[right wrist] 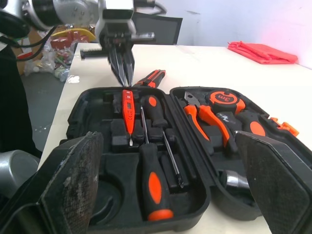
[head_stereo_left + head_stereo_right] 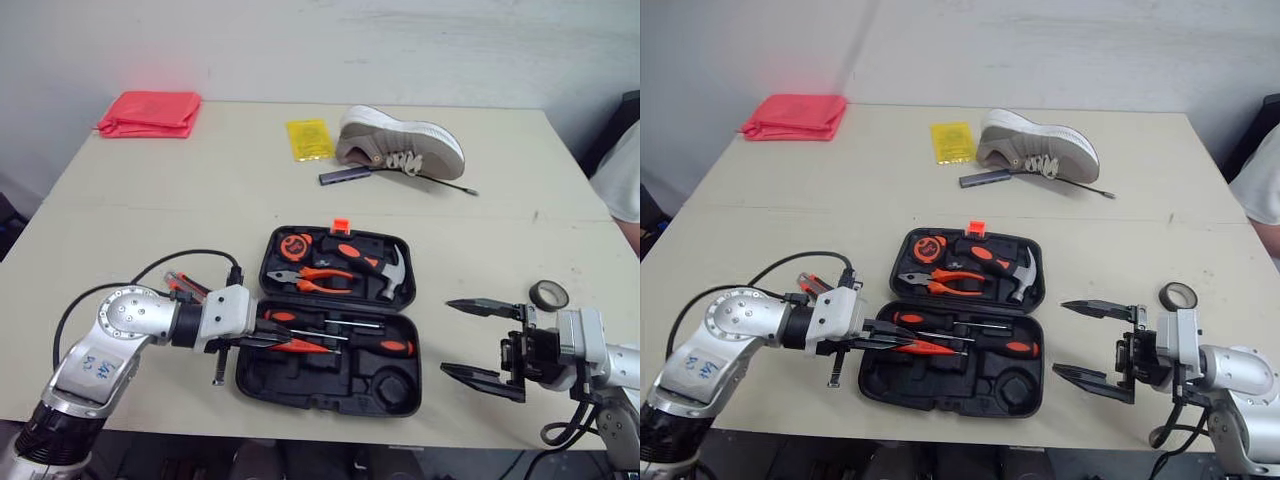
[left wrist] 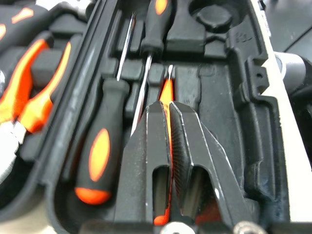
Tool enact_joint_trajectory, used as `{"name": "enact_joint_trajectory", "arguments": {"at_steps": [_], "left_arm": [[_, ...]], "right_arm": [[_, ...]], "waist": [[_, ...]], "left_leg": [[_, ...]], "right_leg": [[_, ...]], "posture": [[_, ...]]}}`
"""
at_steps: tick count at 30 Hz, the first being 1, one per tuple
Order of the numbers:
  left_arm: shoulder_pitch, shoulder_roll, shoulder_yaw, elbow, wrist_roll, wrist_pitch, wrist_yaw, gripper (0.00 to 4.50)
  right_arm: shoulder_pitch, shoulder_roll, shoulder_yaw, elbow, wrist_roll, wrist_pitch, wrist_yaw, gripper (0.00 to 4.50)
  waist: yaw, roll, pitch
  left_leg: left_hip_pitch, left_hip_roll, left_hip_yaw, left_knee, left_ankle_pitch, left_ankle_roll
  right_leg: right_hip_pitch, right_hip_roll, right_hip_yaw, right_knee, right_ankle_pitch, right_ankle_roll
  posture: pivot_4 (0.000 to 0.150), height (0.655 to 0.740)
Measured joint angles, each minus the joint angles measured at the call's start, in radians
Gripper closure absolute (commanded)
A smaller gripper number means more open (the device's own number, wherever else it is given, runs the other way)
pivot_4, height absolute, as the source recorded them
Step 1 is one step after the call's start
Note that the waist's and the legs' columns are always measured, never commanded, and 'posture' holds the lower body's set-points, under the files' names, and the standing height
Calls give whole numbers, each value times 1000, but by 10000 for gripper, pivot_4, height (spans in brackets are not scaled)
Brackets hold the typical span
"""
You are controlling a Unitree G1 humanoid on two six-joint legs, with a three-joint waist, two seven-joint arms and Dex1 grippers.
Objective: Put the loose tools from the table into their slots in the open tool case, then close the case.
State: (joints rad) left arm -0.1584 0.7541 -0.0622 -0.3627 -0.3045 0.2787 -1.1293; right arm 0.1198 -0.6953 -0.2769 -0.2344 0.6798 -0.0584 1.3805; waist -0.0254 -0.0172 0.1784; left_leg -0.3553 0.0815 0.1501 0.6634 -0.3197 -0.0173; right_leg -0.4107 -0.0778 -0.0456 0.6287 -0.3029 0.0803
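Note:
The black tool case [image 2: 330, 385] lies open in the middle of the table. Its far half holds a tape measure [image 2: 295, 245], orange-handled pliers [image 2: 312, 278] and a hammer [image 2: 375, 266]. Two black-and-orange screwdrivers [image 2: 385, 345] lie in the near half. My left gripper [image 2: 292, 344] reaches over that half from the left, shut on a thin orange tester screwdriver [image 1: 127, 106] that lies along a slot. A loose orange-and-black tool [image 2: 184, 286] rests on the table behind my left wrist. My right gripper [image 2: 446, 336] stands open to the right of the case, holding nothing.
A roll of black tape [image 2: 548, 294] sits by my right wrist. At the back lie a grey shoe [image 2: 400, 142], a yellow packet [image 2: 310, 139], a dark bar [image 2: 345, 175] and a red cloth [image 2: 150, 112]. A person's white sleeve [image 2: 625, 170] shows at the right edge.

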Motion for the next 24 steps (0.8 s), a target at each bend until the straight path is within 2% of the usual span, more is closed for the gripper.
{"name": "enact_joint_trajectory", "arguments": {"at_steps": [10,17,20,24], "left_arm": [[-18,-46,-107,100,101,-86,52,44218],[-37,-24,-147,71,105,21,71,44218],[-32,-9,-152,56,107,22,80,44218],[22,-35,-94,67,85,-74,93,44218]], "right_arm": [[-20,0,7,0,-14,15,-17,0],[-18,0,7,-31,-16,29,-50,0],[-16,0,4,-33,-20,32,-59,0],[7,-1,-44,-27,-21,17,-65,0]], "waist": [[-1,1,-1],[-1,4,-4],[-3,5,-5],[-2,5,-5]], "left_leg": [[1,0,0,0,0,0],[2,0,0,0,-1,1],[2,0,0,-1,-1,1],[2,0,0,-1,-1,1]], "right_leg": [[1,0,0,0,0,0],[2,0,0,0,0,0],[2,0,0,0,0,0],[1,-1,0,0,0,0]], "posture": [[1500,7400],[1500,7400],[1500,7400],[1500,7400]]}}
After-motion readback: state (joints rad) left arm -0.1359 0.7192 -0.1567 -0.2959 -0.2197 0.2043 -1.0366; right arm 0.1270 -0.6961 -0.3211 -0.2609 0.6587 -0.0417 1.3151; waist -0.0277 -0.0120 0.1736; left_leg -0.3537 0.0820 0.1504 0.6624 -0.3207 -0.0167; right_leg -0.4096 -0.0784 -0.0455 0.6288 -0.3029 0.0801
